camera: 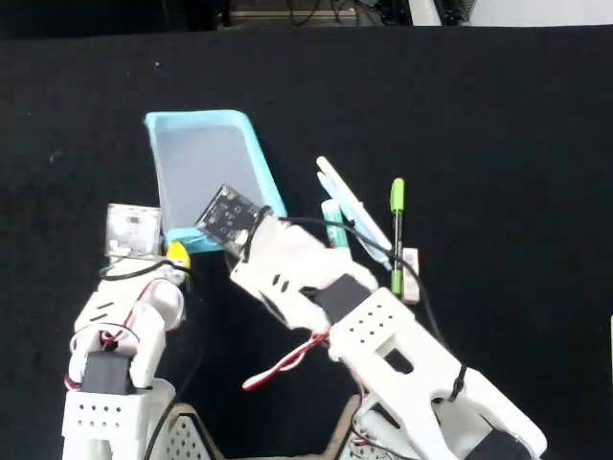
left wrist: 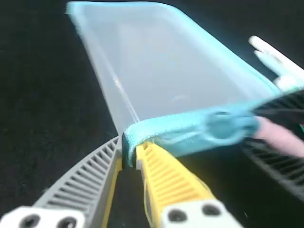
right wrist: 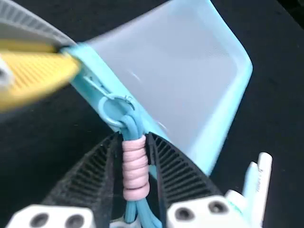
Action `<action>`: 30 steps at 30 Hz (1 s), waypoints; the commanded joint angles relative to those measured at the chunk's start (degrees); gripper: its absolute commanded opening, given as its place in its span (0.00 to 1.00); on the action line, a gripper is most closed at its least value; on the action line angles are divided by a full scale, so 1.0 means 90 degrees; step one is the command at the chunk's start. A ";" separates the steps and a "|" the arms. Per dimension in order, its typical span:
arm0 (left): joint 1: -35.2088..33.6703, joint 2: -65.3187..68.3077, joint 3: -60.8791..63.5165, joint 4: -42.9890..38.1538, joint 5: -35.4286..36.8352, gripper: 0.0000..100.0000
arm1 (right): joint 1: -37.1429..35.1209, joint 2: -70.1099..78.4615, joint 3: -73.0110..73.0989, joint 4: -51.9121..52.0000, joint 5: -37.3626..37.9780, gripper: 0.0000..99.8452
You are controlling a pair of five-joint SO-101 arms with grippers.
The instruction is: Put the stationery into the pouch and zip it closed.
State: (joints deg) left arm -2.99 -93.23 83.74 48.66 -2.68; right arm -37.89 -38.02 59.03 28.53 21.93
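- I am watching the left claw (left wrist: 129,148) pinching a corner of the pouch (camera: 206,158); its yellow and grey fingers are pressing together on the blue zipper edge, with the fabric squeezed between them
- The pouch is held up off the black table (camera: 498,125) at its near edge, stretching away ahead of both claws; its pale translucent body is looking flat
- The right claw (right wrist: 134,142) is gripping the zipper pull (right wrist: 134,171): its black fingers are closing on the pink wrap around the blue cord, and the cord is running forward from the fingertips to a blue ring (right wrist: 113,110) on the zipper edge
- Both claws are working the same near edge of the pouch, the left at the corner, the right just beside it along the zipper
- The stationery is sitting outside the pouch: white pens (camera: 350,206) and a green pen (camera: 397,230) are lying on the table beside the right claw, on the side away from the left claw, close to the pouch's long edge
- From the left wrist I am seeing the ring and pink wrap just off to the side of my fingertips, with the right claw's black fingers behind them
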 commanded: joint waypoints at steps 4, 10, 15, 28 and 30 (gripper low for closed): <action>-0.0806 -0.0049 -0.0151 -0.0371 0.0332 0.04 | 0.0821 -0.0337 -0.0063 -0.0137 0.0010 0.01; -0.0923 -0.0049 -0.0161 -0.0371 0.0664 0.04 | 0.0821 -0.0327 -0.0073 -0.0137 0.0010 0.01; -0.0933 -0.0049 -0.0161 -0.0371 0.0664 0.04 | 0.0860 -0.0357 -0.0073 -0.0137 0.0010 0.01; -0.0904 -0.0049 -0.0259 -0.0361 0.0684 0.04 | 0.0821 -0.0366 -0.0083 -0.0127 0.0000 0.01; -0.0884 -0.0049 -0.0259 -0.0361 0.0674 0.04 | 0.0821 -0.0366 -0.0083 -0.0127 0.0000 0.01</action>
State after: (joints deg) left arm -9.58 -93.23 83.74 46.37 2.86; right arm -32.70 -38.02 59.03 28.53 21.93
